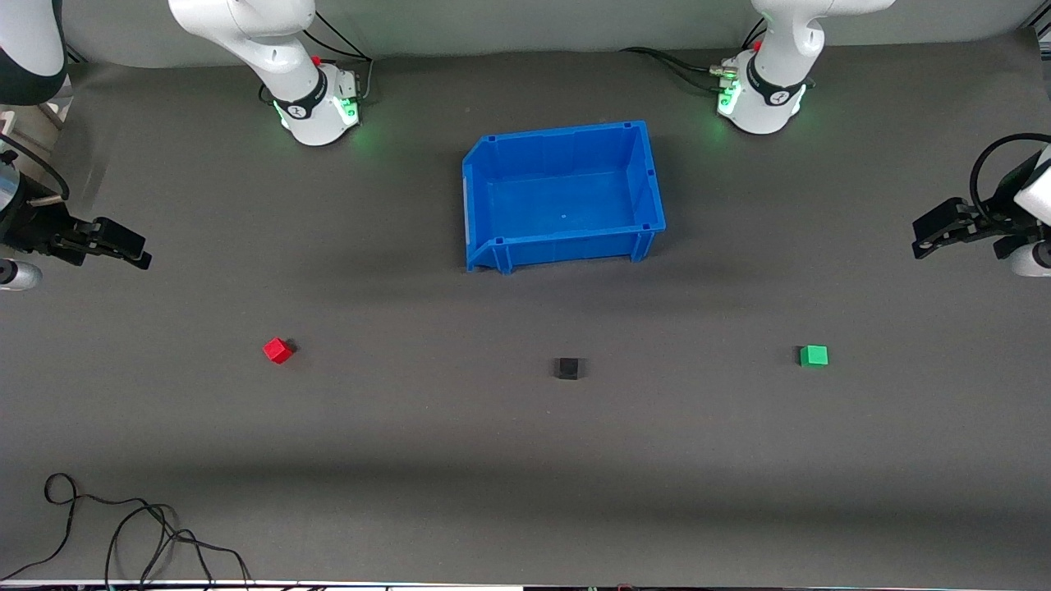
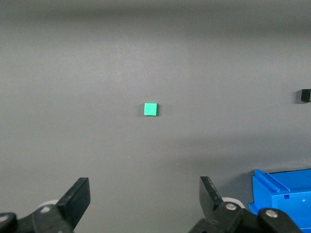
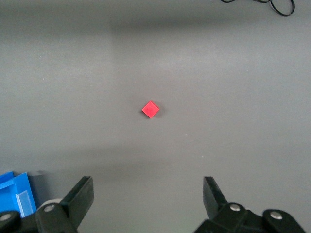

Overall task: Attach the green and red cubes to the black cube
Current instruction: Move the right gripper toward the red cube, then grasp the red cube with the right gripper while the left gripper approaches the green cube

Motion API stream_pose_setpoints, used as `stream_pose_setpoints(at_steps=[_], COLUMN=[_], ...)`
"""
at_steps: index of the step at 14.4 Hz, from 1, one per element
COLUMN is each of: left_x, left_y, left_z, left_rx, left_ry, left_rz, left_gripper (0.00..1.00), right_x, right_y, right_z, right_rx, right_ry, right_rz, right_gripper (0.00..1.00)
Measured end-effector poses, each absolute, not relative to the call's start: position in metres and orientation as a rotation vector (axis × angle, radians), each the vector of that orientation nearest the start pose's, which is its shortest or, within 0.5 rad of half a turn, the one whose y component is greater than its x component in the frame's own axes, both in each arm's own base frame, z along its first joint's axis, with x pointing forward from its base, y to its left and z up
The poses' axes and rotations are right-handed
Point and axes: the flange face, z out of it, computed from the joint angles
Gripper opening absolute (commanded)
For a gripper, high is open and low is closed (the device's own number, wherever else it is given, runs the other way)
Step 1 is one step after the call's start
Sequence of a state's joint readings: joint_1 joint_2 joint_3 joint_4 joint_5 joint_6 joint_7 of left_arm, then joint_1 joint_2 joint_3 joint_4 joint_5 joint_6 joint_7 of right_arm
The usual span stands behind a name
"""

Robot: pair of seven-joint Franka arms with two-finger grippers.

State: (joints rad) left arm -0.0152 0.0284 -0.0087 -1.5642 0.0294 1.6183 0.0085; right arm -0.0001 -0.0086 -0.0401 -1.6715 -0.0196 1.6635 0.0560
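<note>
The black cube (image 1: 567, 368) sits on the grey mat, nearer the front camera than the blue bin. The red cube (image 1: 277, 350) lies toward the right arm's end, the green cube (image 1: 814, 355) toward the left arm's end. All three are apart, in a rough row. My left gripper (image 1: 924, 244) hangs open and empty high over the mat at its own end; its wrist view shows the green cube (image 2: 150, 109) and the black cube (image 2: 305, 95). My right gripper (image 1: 141, 256) hangs open and empty over the mat at its end; its wrist view shows the red cube (image 3: 150, 109).
An empty blue bin (image 1: 493, 197) stands mid-table between the arm bases; it also shows in the left wrist view (image 2: 282, 194) and the right wrist view (image 3: 12, 191). Loose black cables (image 1: 123, 533) lie at the mat's front corner at the right arm's end.
</note>
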Motion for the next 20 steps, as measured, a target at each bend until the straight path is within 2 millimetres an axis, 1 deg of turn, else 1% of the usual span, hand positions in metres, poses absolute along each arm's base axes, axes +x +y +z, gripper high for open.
stream_pose_setpoints(at_steps=[2,4,6,7,9,12,13,15,16,18,20], left_x=[0.568,0.568,0.568,0.568,0.569,0.569,0.569,0.571,0.571,0.572,0.574], left_y=[-0.012,-0.013,-0.013,-0.013,-0.013,-0.012,-0.009,0.008,0.020,0.048,0.059], left_z=[0.616,0.615,0.615,0.614,0.613,0.613,0.612,0.608,0.605,0.601,0.594], left_rx=[-3.112,-3.112,-3.112,-3.112,-3.116,-3.119,-3.122,-3.171,-3.210,-3.250,-3.227], left_ry=[0.057,0.059,0.059,0.058,0.057,0.052,0.040,-0.028,-0.091,-0.275,-0.563], left_rz=[-0.039,-0.038,-0.037,-0.036,-0.034,-0.032,-0.030,-0.016,-0.009,0.004,0.038], left_gripper=[1.00,1.00,1.00,1.00,1.00,1.00,1.00,1.00,1.00,1.00,1.00], right_x=[0.559,0.564,0.571,0.575,0.589,0.610,0.616,0.625,0.628,0.636,0.645], right_y=[-0.024,-0.025,-0.026,-0.026,-0.028,-0.030,-0.030,-0.031,-0.031,-0.029,-0.025], right_z=[0.588,0.581,0.566,0.555,0.527,0.479,0.462,0.430,0.414,0.385,0.360], right_rx=[-3.151,-3.140,-3.116,-3.102,-3.088,-3.075,-3.069,-3.059,-3.055,-3.040,-3.021], right_ry=[0.166,0.263,0.318,0.328,0.356,0.502,0.556,0.646,0.681,0.772,0.864], right_rz=[0.004,0.020,0.060,0.090,0.133,0.182,0.204,0.253,0.277,0.295,0.278], right_gripper=[0.98,0.99,0.99,0.99,0.99,0.99,0.99,0.99,0.99,0.99,0.99])
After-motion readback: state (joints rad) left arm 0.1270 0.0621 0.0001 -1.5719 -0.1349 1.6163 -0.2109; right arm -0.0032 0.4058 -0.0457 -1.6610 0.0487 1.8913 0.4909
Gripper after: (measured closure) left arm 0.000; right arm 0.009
